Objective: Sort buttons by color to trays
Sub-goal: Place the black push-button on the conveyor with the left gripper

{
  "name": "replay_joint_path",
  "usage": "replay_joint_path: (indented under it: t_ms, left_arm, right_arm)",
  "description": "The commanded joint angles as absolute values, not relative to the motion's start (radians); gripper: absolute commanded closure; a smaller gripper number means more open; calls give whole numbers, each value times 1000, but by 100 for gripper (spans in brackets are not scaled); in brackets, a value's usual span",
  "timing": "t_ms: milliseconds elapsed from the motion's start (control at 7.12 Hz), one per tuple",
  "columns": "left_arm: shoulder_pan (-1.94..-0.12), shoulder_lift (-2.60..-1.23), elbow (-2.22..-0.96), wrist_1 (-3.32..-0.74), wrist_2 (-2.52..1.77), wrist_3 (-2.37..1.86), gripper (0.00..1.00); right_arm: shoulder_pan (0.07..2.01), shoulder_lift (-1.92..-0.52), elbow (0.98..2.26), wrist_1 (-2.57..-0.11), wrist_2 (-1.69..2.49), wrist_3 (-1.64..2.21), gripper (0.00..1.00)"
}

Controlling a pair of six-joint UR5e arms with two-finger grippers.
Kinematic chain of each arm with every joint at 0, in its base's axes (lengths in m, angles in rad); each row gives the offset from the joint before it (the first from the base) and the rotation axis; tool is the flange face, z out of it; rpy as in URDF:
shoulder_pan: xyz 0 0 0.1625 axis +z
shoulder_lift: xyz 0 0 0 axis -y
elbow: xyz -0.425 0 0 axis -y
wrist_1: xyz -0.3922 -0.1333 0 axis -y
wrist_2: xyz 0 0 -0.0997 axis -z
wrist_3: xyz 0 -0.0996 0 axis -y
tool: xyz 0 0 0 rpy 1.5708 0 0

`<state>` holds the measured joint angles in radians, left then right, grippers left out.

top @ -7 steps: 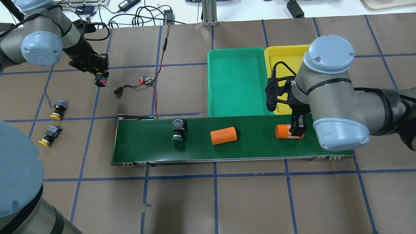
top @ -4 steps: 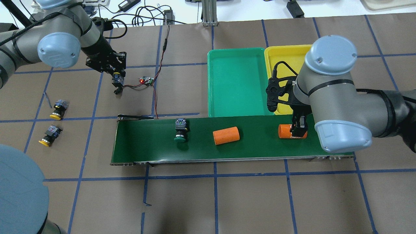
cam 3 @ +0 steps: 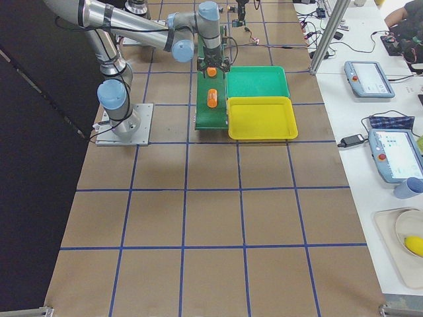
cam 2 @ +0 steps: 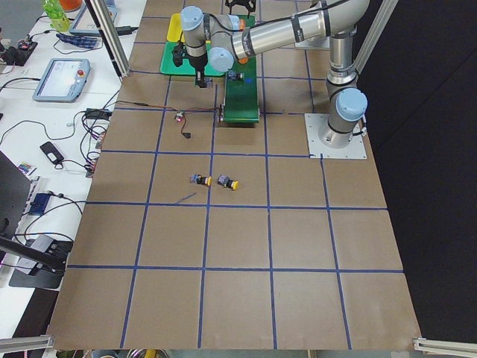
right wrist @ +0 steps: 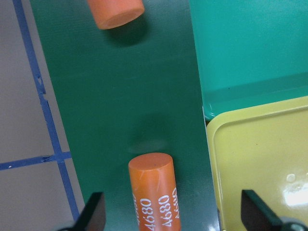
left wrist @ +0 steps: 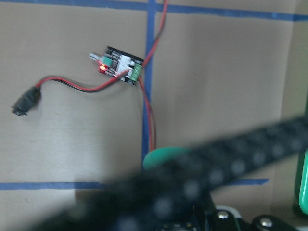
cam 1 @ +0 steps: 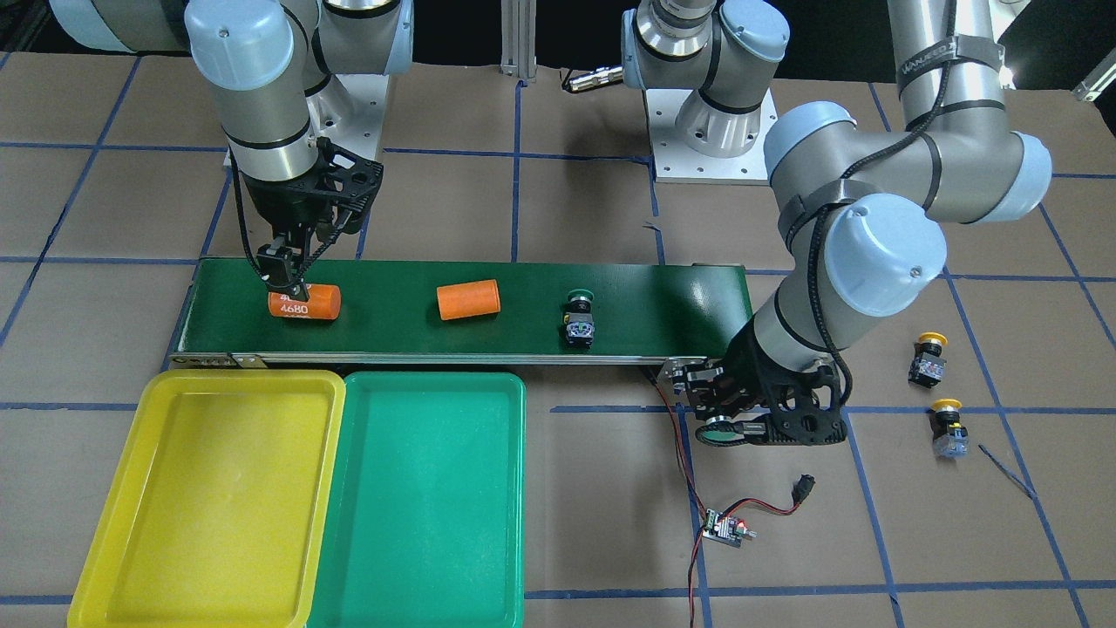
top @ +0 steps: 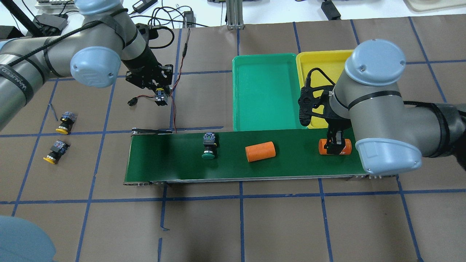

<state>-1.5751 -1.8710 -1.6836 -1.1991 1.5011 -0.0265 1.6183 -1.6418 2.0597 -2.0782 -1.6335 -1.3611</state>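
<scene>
My left gripper (top: 160, 96) is shut on a green button (cam 1: 717, 431) and holds it above the table, just behind the belt's left end. Its green cap shows in the left wrist view (left wrist: 166, 156). A second green button (top: 210, 145) lies on the conveyor belt (top: 164, 160). Two yellow buttons (top: 64, 122) (top: 56, 150) lie on the table at the far left. The green tray (top: 265, 91) and the yellow tray (top: 320, 62) sit side by side behind the belt. My right gripper (top: 334, 145) is open and hangs over an orange 4680 cylinder (right wrist: 154, 192).
Another orange cylinder (top: 260, 151) lies mid-belt. A small controller board (cam 1: 725, 529) with red and black wires (top: 174, 109) lies on the table under my left gripper. Both trays hold nothing.
My left arm has carried the green button to the right, from the far left to above the controller board. The belt's button and cylinders have drifted right. The right gripper has hardly moved.
</scene>
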Motion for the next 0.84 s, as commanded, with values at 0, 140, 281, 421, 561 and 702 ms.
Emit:
replay_joint_path:
  t_ms: [0,140,281,421,561,702]
  left_arm:
    - [-1582,-1810,-1883,-1052,1559,-57,90]
    - [-1580,-1795,-1928,-1051,1557,-66,90]
    - [-1586,-1780,-1939,-1057,1552,-74,82]
    - [-1589,-1767,-1966,-1072,1548,-87,82]
    - [-1589,-1758,-2001,-1071,1530,-87,82]
    - [-1592,-1741,-2005,-1071,1531,-87,82]
  right_arm:
    - [1617,-1637,2059,-2077,-1634,-1368,0]
    - [1615,-1637,2060,-2074,-1635,-1370,0]
    - [1617,-1637,2063,-2074,-1632,-1370,0]
    - [1617,-1637,2077,-2074,-1631,-1371,0]
    - [1617,-1638,2086,-2075,-1629,-1370,0]
    - [1617,-1637,2086,-2075,-1629,-1370,0]
